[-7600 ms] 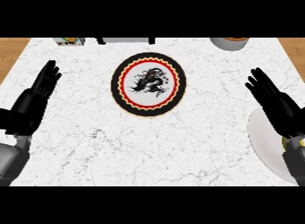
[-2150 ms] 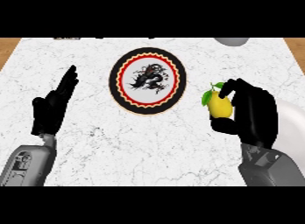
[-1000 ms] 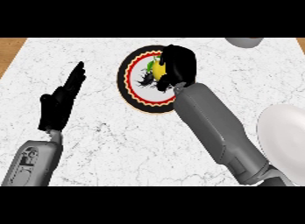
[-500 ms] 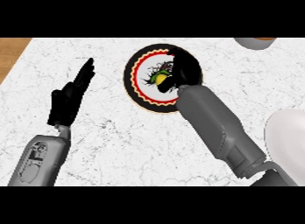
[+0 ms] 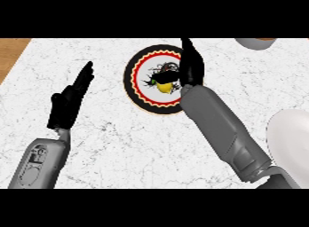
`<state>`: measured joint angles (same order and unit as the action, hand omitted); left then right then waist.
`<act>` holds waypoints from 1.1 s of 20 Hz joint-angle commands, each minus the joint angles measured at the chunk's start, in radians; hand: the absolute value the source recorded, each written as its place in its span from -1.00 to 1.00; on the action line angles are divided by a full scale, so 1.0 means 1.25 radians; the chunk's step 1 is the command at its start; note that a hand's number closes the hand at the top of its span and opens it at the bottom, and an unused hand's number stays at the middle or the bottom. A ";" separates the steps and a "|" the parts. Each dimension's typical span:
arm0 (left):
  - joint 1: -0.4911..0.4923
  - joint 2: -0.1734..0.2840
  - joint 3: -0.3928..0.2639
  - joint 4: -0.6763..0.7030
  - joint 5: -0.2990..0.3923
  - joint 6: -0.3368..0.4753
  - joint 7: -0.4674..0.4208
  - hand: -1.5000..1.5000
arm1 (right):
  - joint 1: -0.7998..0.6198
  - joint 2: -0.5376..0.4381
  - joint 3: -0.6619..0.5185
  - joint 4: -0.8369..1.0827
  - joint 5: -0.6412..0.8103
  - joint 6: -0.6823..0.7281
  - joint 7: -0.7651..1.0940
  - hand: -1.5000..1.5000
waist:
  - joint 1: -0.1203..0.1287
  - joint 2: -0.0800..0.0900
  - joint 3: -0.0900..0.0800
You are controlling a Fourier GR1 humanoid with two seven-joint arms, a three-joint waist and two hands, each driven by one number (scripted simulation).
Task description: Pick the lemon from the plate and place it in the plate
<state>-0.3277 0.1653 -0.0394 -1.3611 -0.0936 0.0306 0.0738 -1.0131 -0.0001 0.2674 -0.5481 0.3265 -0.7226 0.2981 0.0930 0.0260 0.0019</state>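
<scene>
Nearest you, at the lower right edge, you can see part of a plain white round plate point(image 5: 296, 148) lying on the white marbled counter top point(image 5: 124, 146); only its left portion shows. Your right grey forearm point(image 5: 219, 128) passes just beside it, running up from the lower right toward the middle of the counter.

On the left, your left hand point(image 5: 69, 101) stands open and at rest above its grey forearm, fingers straight and pointing up and to the right, touching nothing.

Farther up, your right hand point(image 5: 190, 66) is over the round decorated plate point(image 5: 139, 91) with its black rim, red ring and dark figure on a pale centre. The fingers are straight and extended upward, the thumb reaching out to the left, so the hand is spread wide rather than curled round anything. The small yellow lemon point(image 5: 164, 87) lies on this decorated plate, just under the thumb and beside the palm; you cannot tell whether the thumb actually touches it.

At the far edge, to the upper right, you can make out the lower part of a grey bowl-like object point(image 5: 252, 43), cut off by the view. Brown wooden surface point(image 5: 3, 57) borders the counter at the far left.
</scene>
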 commanded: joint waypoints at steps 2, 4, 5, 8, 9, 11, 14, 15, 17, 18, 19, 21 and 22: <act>0.032 -0.004 0.003 -0.018 -0.004 0.012 0.004 0.00 | 0.052 0.000 -0.048 -0.057 -0.108 -0.107 -0.089 -1.00 | -0.033 -0.013 0.000; 0.013 -0.003 0.012 -0.003 -0.016 0.030 0.020 0.00 | 0.067 0.000 -0.046 -0.048 -0.115 -0.160 -0.109 -1.00 | -0.045 -0.014 -0.001; 0.010 0.004 0.029 -0.006 -0.002 0.026 0.025 0.00 | 0.068 0.000 -0.083 -0.070 -0.120 -0.140 -0.112 -1.00 | -0.060 -0.018 -0.001; 0.045 0.020 0.045 -0.039 0.003 0.023 0.024 0.00 | 0.182 -0.036 -0.089 -0.186 -0.130 -0.103 -0.148 -1.00 | -0.084 -0.026 -0.001; 0.052 0.037 0.053 -0.072 0.018 0.003 0.048 0.00 | 0.205 -0.063 -0.110 -0.190 -0.145 -0.084 -0.189 -1.00 | -0.076 -0.024 -0.001; 0.107 0.057 0.061 -0.103 0.039 -0.034 0.031 0.00 | 0.241 -0.087 -0.106 -0.238 -0.139 -0.066 -0.158 -1.00 | -0.076 -0.025 -0.001; 0.042 0.046 0.073 -0.079 0.024 -0.001 0.070 0.00 | 0.349 -0.146 -0.091 -0.371 -0.154 0.013 -0.163 -1.00 | -0.088 -0.026 -0.001; 0.073 0.029 0.053 -0.074 0.008 -0.002 0.036 0.00 | 0.379 -0.136 -0.091 -0.391 -0.153 0.019 -0.156 -1.00 | -0.081 -0.024 -0.002; 0.075 0.015 0.047 -0.028 -0.009 0.005 -0.008 0.00 | 0.420 -0.168 -0.097 -0.441 -0.163 0.064 -0.159 -1.00 | -0.082 -0.023 -0.002; 0.021 0.045 0.089 0.022 0.022 -0.019 -0.010 0.00 | 0.445 -0.204 -0.105 -0.456 -0.175 0.091 -0.183 -1.00 | -0.088 -0.022 -0.002; 0.078 0.011 0.047 -0.063 -0.005 0.000 0.025 0.00 | 0.454 -0.176 -0.102 -0.500 -0.148 0.071 -0.130 -1.00 | -0.078 -0.022 -0.002; 0.082 0.014 0.058 -0.035 -0.005 -0.002 -0.021 0.00 | 0.478 -0.228 -0.147 -0.491 -0.176 0.111 -0.183 -1.00 | -0.078 -0.022 -0.002; 0.038 0.000 0.049 -0.028 -0.021 0.007 0.029 0.00 | 0.468 -0.188 -0.126 -0.525 -0.138 0.098 -0.120 -1.00 | -0.077 -0.021 -0.002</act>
<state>-0.2461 0.1872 0.0287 -1.4140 -0.0962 0.0299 0.0891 -0.4724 -0.2246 0.1210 -1.1142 0.1273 -0.6346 0.0963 -0.0060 -0.0018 0.0000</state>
